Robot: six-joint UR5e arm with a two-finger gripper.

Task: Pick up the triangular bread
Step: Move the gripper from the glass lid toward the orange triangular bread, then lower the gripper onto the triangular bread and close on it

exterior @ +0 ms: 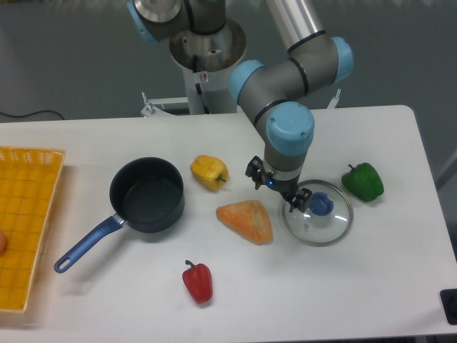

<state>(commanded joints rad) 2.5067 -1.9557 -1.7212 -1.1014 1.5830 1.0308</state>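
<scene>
The gripper [280, 191], jaws apart and empty, hovers just right of the triangular bread [246, 221], which lies on the table. Approach step, apparently; next it must centre over the bread and descend.

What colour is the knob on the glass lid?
The knob on the glass lid is blue, seen in the fixed camera view, the only one.

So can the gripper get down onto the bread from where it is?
Probably yes. The gripper hangs just right of the bread, whose top is bare. The lid lies apart to the right, and the yellow pepper sits clear behind.
</scene>
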